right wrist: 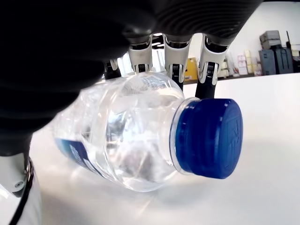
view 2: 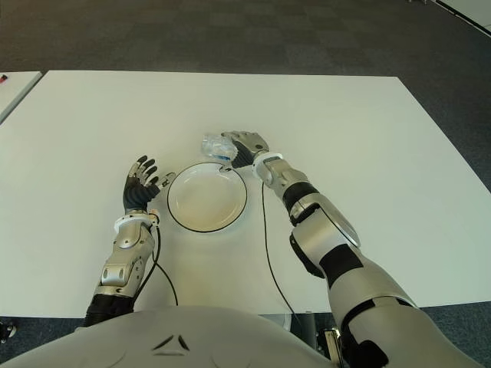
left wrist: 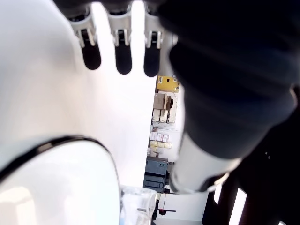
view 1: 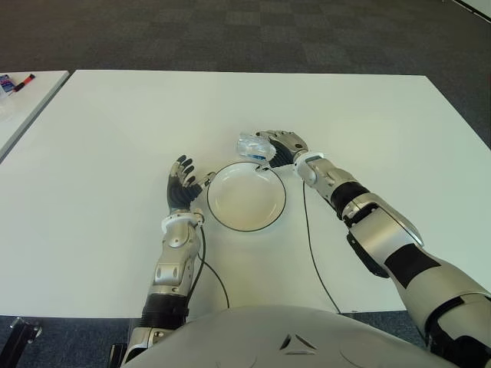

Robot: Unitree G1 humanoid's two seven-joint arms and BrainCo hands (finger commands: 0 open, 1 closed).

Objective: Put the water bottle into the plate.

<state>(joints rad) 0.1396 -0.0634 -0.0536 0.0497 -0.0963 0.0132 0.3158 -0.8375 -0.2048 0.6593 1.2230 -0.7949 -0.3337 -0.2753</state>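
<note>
- The bottle (view 1: pixel 251 146) lies on its side within the open fingers of the right hand (view 1: pixel 280 147), just beyond the far rim of the plate (view 1: pixel 247 196); its blue cap (right wrist: pixel 210 138) is shown in the right wrist view.
- The grasp is judged not yet done; closing the hand, lifting, carrying over the plate and release are left.
- The left hand (view 1: pixel 181 184), fingers spread and holding nothing, is seen just beside the plate's left rim.
- A thin black cable (view 1: pixel 313 253) is seen on the worktop (view 1: pixel 115 138) to the plate's right; nothing is seen blocking the plate.

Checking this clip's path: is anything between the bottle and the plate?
Nothing visible. The right hand is open around the water bottle, which lies on its side just beyond the plate; the left hand shows left of it.
</note>
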